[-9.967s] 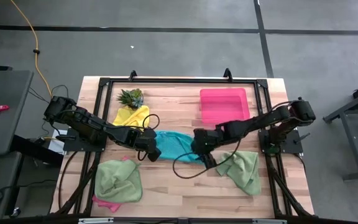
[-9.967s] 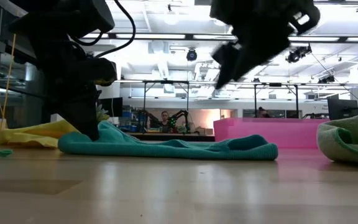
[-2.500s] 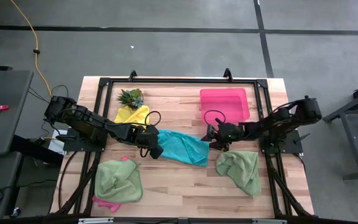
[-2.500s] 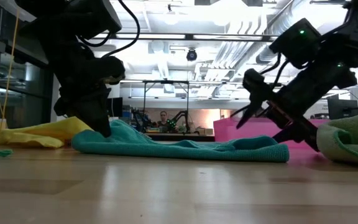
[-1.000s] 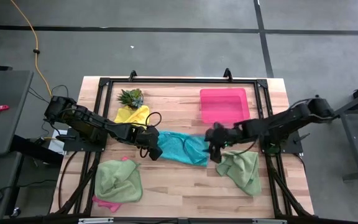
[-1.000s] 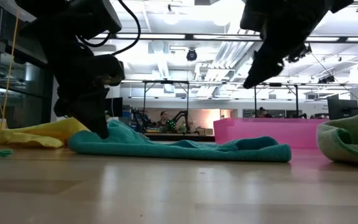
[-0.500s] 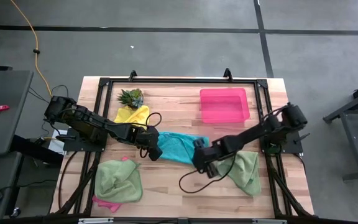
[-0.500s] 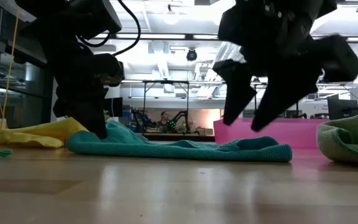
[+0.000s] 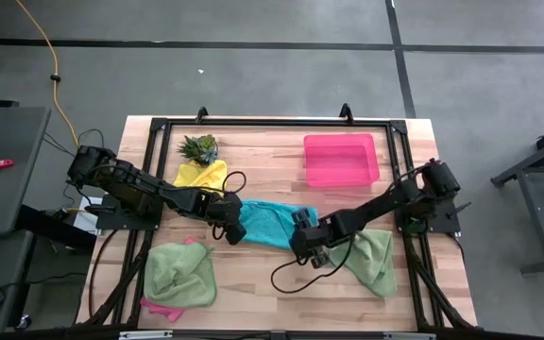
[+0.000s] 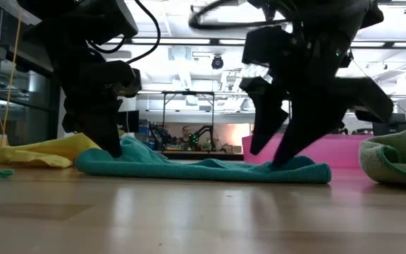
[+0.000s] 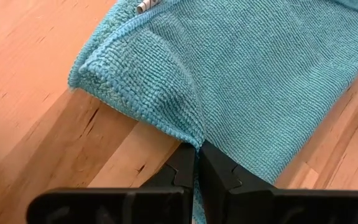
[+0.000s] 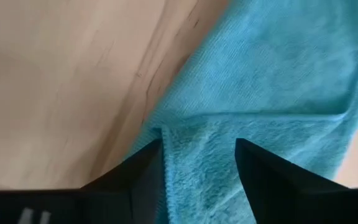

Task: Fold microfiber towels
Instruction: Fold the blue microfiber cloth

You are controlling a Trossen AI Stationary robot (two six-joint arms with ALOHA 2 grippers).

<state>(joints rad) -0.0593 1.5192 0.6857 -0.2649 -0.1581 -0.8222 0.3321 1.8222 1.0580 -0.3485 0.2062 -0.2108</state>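
On the wooden tabletop (image 9: pixel 253 274), going from left to right, a light green towel (image 9: pixel 179 275) lies crumpled at the near left, with a pink towel (image 9: pixel 159 308) peeking out from beneath its near edge. Farther back, the yellow towel (image 9: pixel 199 176) lies just in front of a small spiky green plant (image 9: pixel 198 146). The left arm reaches in from the left edge, and its left claw (image 9: pixel 231 228) sits at the left end of the teal towel (image 9: pixel 270 223), which is spread in the middle of the tabletop. In the left wrist view the two dark fingers are clenched together on the towel's hemmed edge (image 11: pixel 194 140), pinching a small raised fold of the cloth against the wood. In the low view this end of the teal towel (image 10: pixel 203 168) bunches up slightly beneath that claw (image 10: pixel 111 144). The right arm stretches in from the right edge, and its right claw (image 9: pixel 305 241) is down on the near right corner of the same towel. In the right wrist view its fingers (image 12: pixel 260 174) are spread apart, straddling the towel's folded-over corner (image 12: pixel 229 143) without closing on it. Beyond it, the second light green towel (image 9: pixel 370 256) lies rumpled at the near right, partly under the right arm. The rigid pink tray (image 9: pixel 340 159) sits at the far right of the tabletop.
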